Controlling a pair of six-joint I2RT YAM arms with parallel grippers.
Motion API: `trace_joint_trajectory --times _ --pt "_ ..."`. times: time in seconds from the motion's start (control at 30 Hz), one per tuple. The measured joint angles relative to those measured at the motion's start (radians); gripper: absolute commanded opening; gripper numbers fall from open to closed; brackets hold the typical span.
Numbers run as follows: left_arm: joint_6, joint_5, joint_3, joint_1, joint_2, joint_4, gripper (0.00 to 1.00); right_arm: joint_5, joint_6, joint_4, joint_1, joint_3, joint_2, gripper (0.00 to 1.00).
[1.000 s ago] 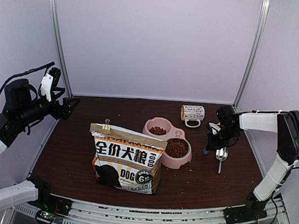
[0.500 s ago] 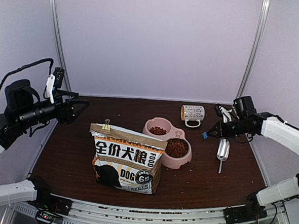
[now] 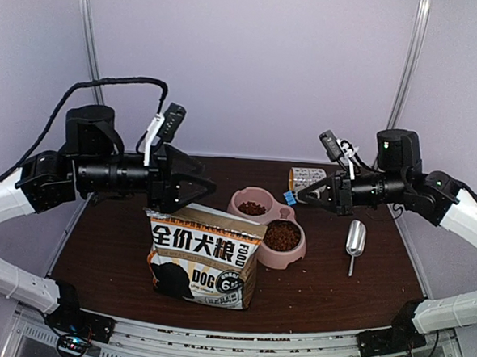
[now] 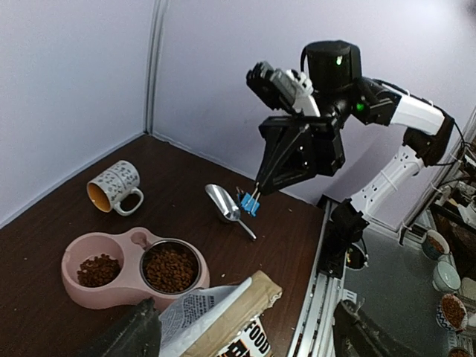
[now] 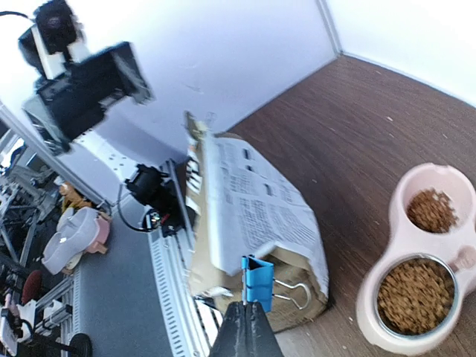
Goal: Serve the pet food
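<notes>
Partly, bowl (image 3: 239,196) behind bag (image 3: 205,253), right tool (image 5: 245,312) pinching blue clip (image 5: 258,280)

Cropping left gripper (image 3: 199,194) at bottom edge of left wrist view, showing only two dark finger (image 4: 134,336) stubs, wide apart. Cutting dog food bag (image 4: 223,316) there too, leaving just "FOOD" readable. Screening lower part of mug (image 3: 310,179) behind right gripper (image 3: 298,197) in top view. Clipping pink double bowl (image 5: 366,305) at right edge of right wrist view. Blurring clutter (image 5: 67,238) beyond table. Rendering pet food (image 3: 282,235) too small for counting single pellets.
</notes>
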Motion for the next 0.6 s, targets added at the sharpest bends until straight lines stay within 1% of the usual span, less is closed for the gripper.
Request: trace_joint_trajectory --times 0.07,0.17,0.23,0.33,0.43,0.57,0.6 --pt "-0.002 0.020 0.023 -0.021 0.051 0.002 0.83 -0.010 0.000 0.011 0.073 0.060 0.014 0.00" --pt "-0.006 0.041 0.038 -0.027 0.102 -0.010 0.84 -0.027 -0.005 0.024 0.148 0.131 0.047 0.00" --pt "-0.011 0.057 0.046 -0.027 0.124 -0.025 0.84 -0.034 -0.011 0.019 0.187 0.154 0.064 0.00" --pt "-0.016 0.088 0.053 -0.030 0.148 -0.029 0.81 -0.037 -0.032 0.004 0.231 0.211 0.113 0.00" --pt "-0.019 0.124 0.070 -0.042 0.167 -0.029 0.77 -0.039 -0.051 -0.011 0.262 0.247 0.153 0.00" --pt "-0.024 0.183 0.083 -0.055 0.183 -0.024 0.61 -0.043 -0.072 -0.043 0.286 0.282 0.185 0.00" --pt "-0.024 0.198 0.086 -0.058 0.189 -0.024 0.58 -0.045 -0.077 -0.047 0.290 0.290 0.192 0.00"
